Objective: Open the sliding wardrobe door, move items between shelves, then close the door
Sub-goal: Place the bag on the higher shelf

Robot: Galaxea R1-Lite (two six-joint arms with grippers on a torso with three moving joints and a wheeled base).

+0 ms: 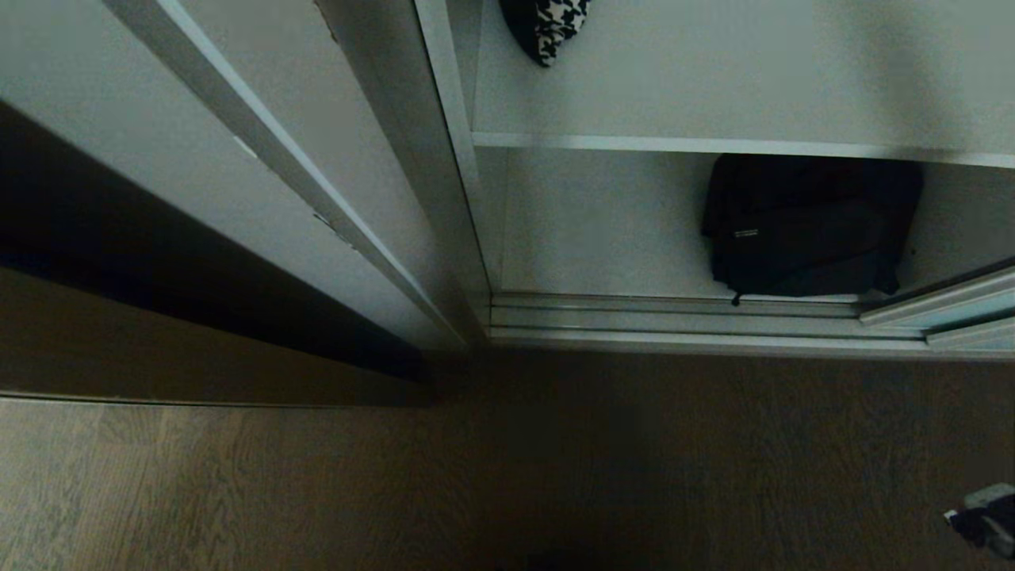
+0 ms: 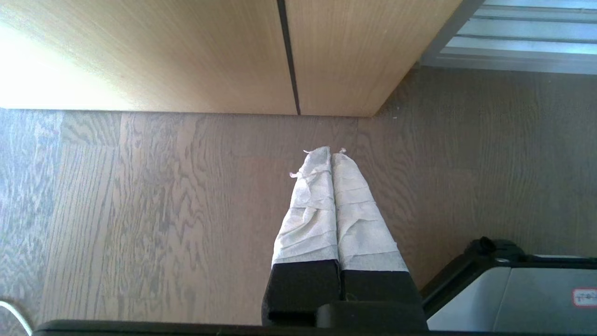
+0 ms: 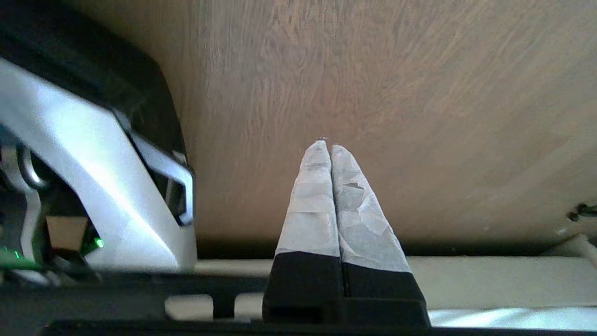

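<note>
At the lower right corner of the head view, the right gripper (image 1: 987, 519) shows only as a dark tip low over the brown wood-grain floor (image 1: 396, 484). Well ahead of it and higher, the wardrobe stands open. The soft black fabric bag with thin straps (image 1: 805, 226) sits on the lowest level, just behind the silver floor track (image 1: 674, 321), under the plain white shelf board (image 1: 714, 145). The small black-and-white houndstooth cloth piece (image 1: 547, 28) lies on that board, further off and to the gripper's left. The frosted pale blue-green glass sliding door in its silver frame (image 1: 951, 305) shows only a bottom corner at the right edge, evidently pushed aside to expose the shelves. Judgement: opening is done, and neither item is yet in hand.

From the left wrist view, the left gripper (image 2: 332, 154) hangs parked, its cloth-wrapped fingers (image 2: 310, 205) pressed together and empty over the floor, with the light wood cabinet panel (image 2: 186, 51) beyond its tips.

From the right wrist view, the right gripper (image 3: 330, 147) is likewise fully closed with nothing between its fingers (image 3: 312, 200). It points at bare floor beside the robot's grey base (image 3: 107, 186). It must open before taking an item.
</note>
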